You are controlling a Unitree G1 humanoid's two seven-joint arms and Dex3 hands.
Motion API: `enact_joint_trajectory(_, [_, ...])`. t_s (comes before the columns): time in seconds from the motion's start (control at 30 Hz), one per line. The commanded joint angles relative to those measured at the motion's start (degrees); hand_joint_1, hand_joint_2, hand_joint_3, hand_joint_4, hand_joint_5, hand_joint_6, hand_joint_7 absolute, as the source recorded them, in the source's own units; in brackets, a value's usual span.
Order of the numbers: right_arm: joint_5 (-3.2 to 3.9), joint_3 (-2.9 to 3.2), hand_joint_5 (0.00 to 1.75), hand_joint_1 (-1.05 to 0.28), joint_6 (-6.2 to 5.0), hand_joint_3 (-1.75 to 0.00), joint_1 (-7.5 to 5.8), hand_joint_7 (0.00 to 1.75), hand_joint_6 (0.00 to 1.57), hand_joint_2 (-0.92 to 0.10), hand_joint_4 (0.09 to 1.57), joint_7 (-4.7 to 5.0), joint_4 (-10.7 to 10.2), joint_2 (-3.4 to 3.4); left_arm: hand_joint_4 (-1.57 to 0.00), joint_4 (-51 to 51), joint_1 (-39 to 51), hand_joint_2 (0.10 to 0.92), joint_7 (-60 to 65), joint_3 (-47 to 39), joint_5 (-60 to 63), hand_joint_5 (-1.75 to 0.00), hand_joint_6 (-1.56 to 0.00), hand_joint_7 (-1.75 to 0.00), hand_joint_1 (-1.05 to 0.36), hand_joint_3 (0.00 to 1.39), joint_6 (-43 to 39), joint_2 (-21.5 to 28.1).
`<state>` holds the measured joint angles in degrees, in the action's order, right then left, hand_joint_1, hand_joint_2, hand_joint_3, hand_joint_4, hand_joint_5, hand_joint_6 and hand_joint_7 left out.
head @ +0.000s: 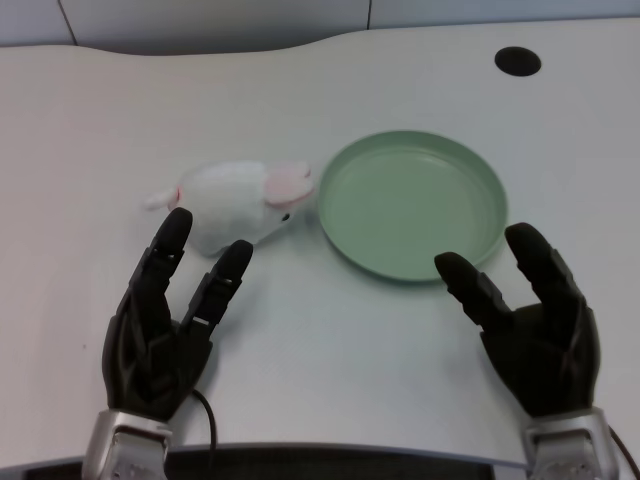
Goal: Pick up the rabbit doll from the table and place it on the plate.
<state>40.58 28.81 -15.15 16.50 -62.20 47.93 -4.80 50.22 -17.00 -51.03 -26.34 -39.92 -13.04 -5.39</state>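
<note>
A white rabbit doll (232,203) with pink ears lies on its side on the white table, just left of the green plate (412,203). The plate holds nothing. My left hand (170,320) is at the near left, fingers spread and stretched toward the doll. Its fingertips (176,226) reach the doll's near edge; I cannot tell whether they touch it. The hand holds nothing.
My right hand (530,320) rests open at the near right, just in front of the plate's near rim. A round black hole (517,61) sits in the table at the far right. The table's back edge runs along the top.
</note>
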Motion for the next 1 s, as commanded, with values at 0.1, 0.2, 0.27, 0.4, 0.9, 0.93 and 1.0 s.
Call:
enact_joint_trajectory(0.1, [0.44, -0.06, 0.00, -0.84, 0.31, -0.16, -1.23, 0.00, 0.91, -0.92, 0.95, -0.61, 0.2, -0.53, -0.63, 0.8, 1.9, 0.921, -0.8, -0.2, -0.7, -0.09, -0.53, 0.00, -0.53, 0.31, -0.2, -4.3])
enact_joint_trajectory(0.2, [0.52, 0.02, 0.00, -0.84, 0.17, -0.16, -1.07, 0.00, 0.91, -0.92, 0.95, -1.06, 0.6, -0.45, -0.63, 0.8, 1.9, 0.921, -0.9, -0.2, -0.8, -0.09, -0.53, 0.00, -0.53, 0.31, 0.0, -4.4])
enact_joint_trajectory(0.27, [0.65, 0.15, 0.00, -0.84, 0.25, -0.16, -0.89, 0.00, 0.91, -0.92, 0.95, -1.45, 0.9, -0.26, -0.62, 0.7, 1.8, 0.921, -0.8, 0.0, -0.8, -0.08, -0.53, 0.00, -0.53, 0.31, 0.0, -4.5])
enact_joint_trajectory(0.4, [0.62, 0.32, 0.00, -0.83, 0.41, -0.16, -0.63, 0.00, 0.91, -0.92, 0.95, -1.38, 1.4, 0.12, -0.61, 0.9, 1.7, 0.921, -1.0, 0.1, -0.6, -0.07, -0.51, 0.00, -0.52, 0.34, -0.4, -4.7])
enact_joint_trajectory(0.9, [0.15, 0.27, 0.00, -0.84, -0.11, -0.15, 0.59, 0.00, 0.91, -0.92, 0.95, -1.08, 2.4, 0.70, -0.61, 1.7, 0.9, 0.921, -0.7, -0.1, -1.6, -0.06, -0.52, 0.00, -0.49, 0.34, -0.7, -4.7])
enact_joint_trajectory(0.93, [0.09, 0.28, 0.00, -0.84, -0.35, -0.15, 0.70, 0.00, 0.92, -0.92, 0.95, -0.87, 2.4, 0.60, -0.62, 1.5, 0.9, 0.921, -0.3, -0.1, -1.4, -0.06, -0.52, 0.00, -0.50, 0.32, -1.1, -4.5])
enact_joint_trajectory(1.0, [0.04, 0.29, 0.01, -0.85, -0.38, -0.15, 0.92, 0.00, 0.92, -0.92, 0.96, -0.52, 2.7, 0.53, -0.64, 0.9, 0.9, 0.921, 0.6, 0.3, -0.4, -0.07, -0.53, -0.01, -0.51, 0.24, -2.7, -4.3])
